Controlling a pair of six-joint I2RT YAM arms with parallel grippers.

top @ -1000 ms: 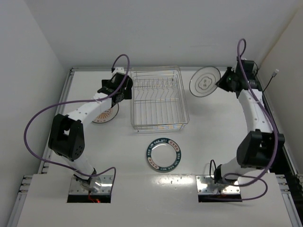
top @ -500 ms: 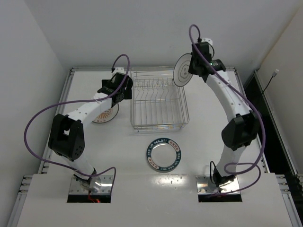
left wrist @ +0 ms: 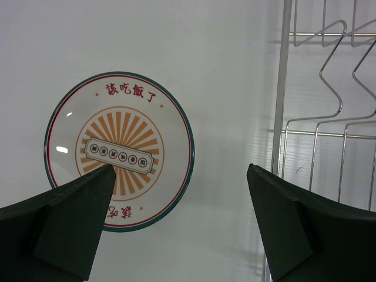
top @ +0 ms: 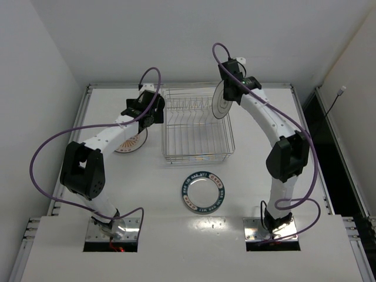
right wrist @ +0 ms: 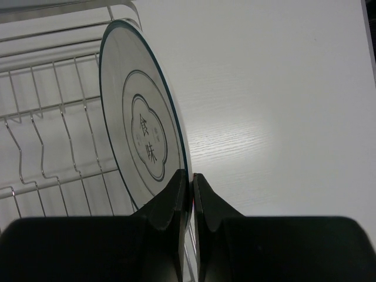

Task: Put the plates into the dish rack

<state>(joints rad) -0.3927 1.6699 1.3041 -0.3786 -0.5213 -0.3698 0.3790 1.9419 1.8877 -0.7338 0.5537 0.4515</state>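
A smooth white counter point(top: 258, 170) carries a rectangular dish rack point(top: 197, 156) made of thin, shiny silver wire, with rows of upright bent-wire dividers inside.

The right claw point(right wrist: 189, 176) has two dark matte fingers pressed together, clenched on the rim of a plain white plate point(right wrist: 138, 132). This plate is round and glossy, with a thin dark edge line and a grey flower-shaped centre mark holding two characters. It stands on edge and rises straight ahead from the fingertips, with its flat disc in line with the fingers. Its face is turned to the claw's left, toward the rack's wires. From overhead it hangs over the far right part of the rack. Whether it touches any wire cannot be told.

The left claw point(left wrist: 181, 170) is released, its blunt dark wedge-shaped fingers set wide apart and holding nothing. The sunburst plate point(left wrist: 117, 150) lies flat and face up beneath its left finger. This plate is white with orange rays, red characters and a red and teal ring. The rack's left wall stands just beside the right finger.

The blue-rimmed plate point(top: 203, 192) lies flat on the counter, well apart from both claws.
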